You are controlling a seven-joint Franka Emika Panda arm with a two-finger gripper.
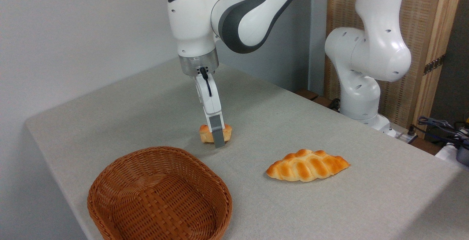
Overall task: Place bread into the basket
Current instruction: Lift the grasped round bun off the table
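Observation:
The bread (205, 133), a small round golden-orange bun, rests on the grey tablecloth just behind the basket. My gripper (218, 141) comes straight down onto it. The near grey finger (217, 132) crosses the front of the bun and reaches almost to the cloth. The far finger is hidden behind the bun, so the gap between the jaws does not show. The oval brown wicker basket (110, 181) stands empty at the front left, a short way in front of the bun.
A longer braided leaf-shaped loaf (307, 165) lies to the right of the bun. The arm's white base (361, 97) stands at the table's far right edge, with cables (439, 124) beyond it. The table's left edge (55, 163) drops off beside the basket.

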